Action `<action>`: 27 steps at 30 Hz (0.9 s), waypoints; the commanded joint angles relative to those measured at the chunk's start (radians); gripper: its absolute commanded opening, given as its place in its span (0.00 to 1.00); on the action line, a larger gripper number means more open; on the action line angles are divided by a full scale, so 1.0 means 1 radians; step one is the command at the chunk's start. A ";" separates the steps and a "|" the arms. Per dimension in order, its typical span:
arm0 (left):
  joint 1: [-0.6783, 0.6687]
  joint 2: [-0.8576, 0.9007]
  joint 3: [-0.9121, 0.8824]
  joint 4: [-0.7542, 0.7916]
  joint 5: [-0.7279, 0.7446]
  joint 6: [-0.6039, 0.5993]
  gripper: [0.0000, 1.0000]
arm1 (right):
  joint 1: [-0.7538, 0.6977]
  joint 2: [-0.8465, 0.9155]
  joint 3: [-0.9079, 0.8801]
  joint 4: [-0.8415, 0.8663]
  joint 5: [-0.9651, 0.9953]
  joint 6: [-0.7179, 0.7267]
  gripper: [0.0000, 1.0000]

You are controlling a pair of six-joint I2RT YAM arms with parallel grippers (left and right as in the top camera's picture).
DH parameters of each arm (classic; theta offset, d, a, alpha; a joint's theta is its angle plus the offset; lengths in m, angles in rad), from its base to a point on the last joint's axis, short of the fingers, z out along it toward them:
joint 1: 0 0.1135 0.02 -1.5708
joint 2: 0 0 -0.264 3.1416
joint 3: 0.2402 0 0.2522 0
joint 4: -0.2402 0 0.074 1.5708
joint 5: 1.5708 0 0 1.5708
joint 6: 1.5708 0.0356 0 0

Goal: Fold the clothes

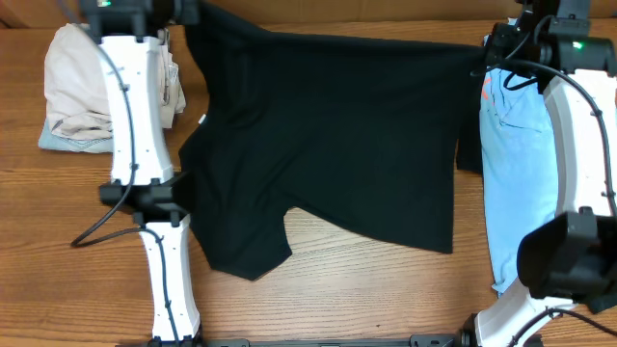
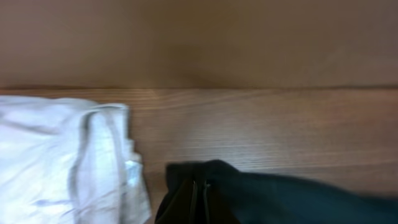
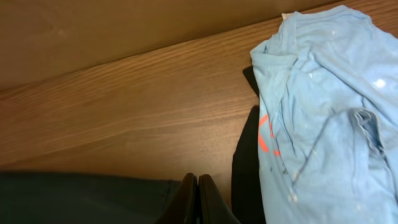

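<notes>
Black soft fabric T-shirt (image 1: 337,135) likely handles limp and light. Left gripper (image 2: 196,194) and right gripper (image 3: 198,198) clench its far corners.

Both grips lost at the picture edges

From overhead, the far corners of the black short-sleeved T-shirt (image 1: 337,135) lie hidden under the wrist housings, so neither claw shows there. In the blurred left wrist view, the left claw (image 2: 194,202) is only dark finger stubs cut by the bottom edge, with shirt cloth bunched round them. The right claw (image 3: 198,198), fingers pressed together, is cropped likewise. The white left arm (image 1: 135,116) covers part of the crumpled cream cloth pile (image 1: 72,82); the right arm (image 1: 576,145) covers part of the light blue shirt (image 1: 516,164).
</notes>
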 commanded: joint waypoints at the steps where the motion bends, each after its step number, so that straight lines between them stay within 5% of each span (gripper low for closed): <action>1: -0.037 0.038 0.002 0.015 -0.026 0.030 0.04 | -0.007 0.016 0.009 0.026 0.016 -0.007 0.04; 19: -0.031 0.111 -0.019 -0.319 -0.104 0.030 0.04 | -0.008 0.066 -0.023 -0.312 -0.008 -0.033 0.04; 27: -0.027 0.113 -0.164 -0.335 -0.104 0.050 0.04 | -0.008 0.066 -0.146 -0.355 -0.074 -0.032 0.04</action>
